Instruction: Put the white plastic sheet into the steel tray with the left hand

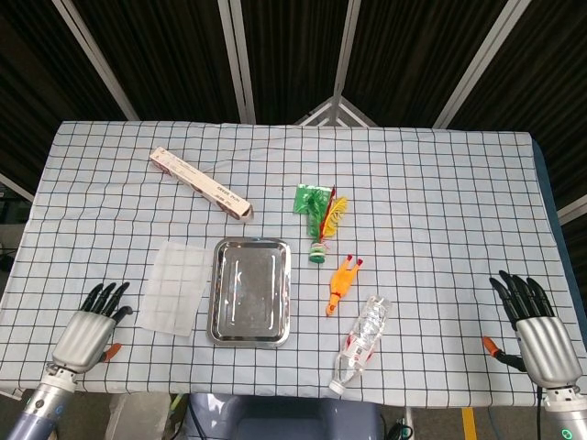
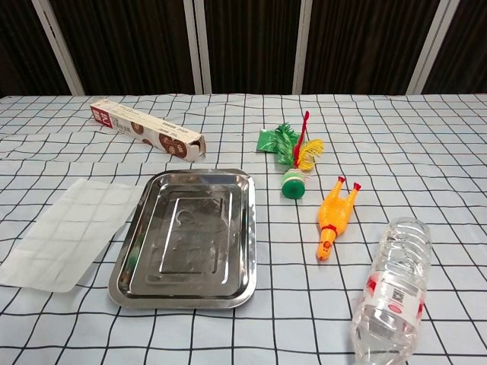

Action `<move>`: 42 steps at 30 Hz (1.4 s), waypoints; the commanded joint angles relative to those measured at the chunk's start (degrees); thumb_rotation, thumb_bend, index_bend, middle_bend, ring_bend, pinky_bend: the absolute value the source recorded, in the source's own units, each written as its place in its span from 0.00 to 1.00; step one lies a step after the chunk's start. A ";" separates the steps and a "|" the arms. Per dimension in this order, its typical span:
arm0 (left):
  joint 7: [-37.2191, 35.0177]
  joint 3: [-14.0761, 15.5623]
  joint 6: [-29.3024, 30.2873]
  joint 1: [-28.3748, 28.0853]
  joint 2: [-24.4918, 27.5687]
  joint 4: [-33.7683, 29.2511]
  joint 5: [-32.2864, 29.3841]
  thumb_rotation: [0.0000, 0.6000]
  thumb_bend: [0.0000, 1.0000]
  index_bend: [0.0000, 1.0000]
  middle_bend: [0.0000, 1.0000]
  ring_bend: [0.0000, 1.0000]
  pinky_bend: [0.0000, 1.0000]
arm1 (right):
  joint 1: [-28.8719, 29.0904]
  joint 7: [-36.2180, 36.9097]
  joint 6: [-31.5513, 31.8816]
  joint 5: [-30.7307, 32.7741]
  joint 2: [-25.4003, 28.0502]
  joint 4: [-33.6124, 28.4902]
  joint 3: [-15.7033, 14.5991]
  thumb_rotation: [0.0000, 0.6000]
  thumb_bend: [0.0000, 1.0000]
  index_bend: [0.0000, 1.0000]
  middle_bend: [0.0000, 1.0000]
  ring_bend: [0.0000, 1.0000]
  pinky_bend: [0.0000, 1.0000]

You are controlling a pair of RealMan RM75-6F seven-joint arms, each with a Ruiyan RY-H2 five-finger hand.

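Note:
The white plastic sheet [image 1: 175, 287] [image 2: 71, 231] lies flat on the checked cloth, just left of the steel tray [image 1: 250, 292] [image 2: 190, 236], which has nothing in it. My left hand [image 1: 89, 326] hovers near the front left of the table, a short way left of the sheet, its fingers spread and holding nothing. My right hand [image 1: 534, 329] stays at the far right edge, fingers apart and holding nothing. The chest view shows neither hand.
A long brown box [image 1: 200, 182] lies behind the sheet. Right of the tray are a green feathered toy [image 1: 319, 216], a rubber chicken [image 1: 341, 284] and a clear plastic bottle [image 1: 362, 342]. The table's front edge runs close to both hands.

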 commanded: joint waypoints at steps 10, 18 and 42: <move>0.57 -2.25 -2.06 -3.13 -6.56 6.24 -1.50 1.00 0.25 0.32 0.00 0.00 0.00 | -0.04 0.11 -0.10 0.19 0.02 -0.06 -0.01 1.00 0.29 0.00 0.00 0.00 0.00; 1.26 -2.73 -2.48 -4.13 -9.10 8.49 -2.39 1.00 0.25 0.32 0.00 0.00 0.00 | -0.03 0.22 -0.08 0.25 0.05 -0.06 0.06 1.00 0.29 0.00 0.00 0.00 0.00; 1.24 -1.79 -2.61 -5.52 -11.40 9.93 -2.92 1.00 0.25 0.33 0.00 0.00 0.00 | -0.07 0.34 -0.13 0.37 0.09 -0.11 0.06 1.00 0.29 0.00 0.00 0.00 0.00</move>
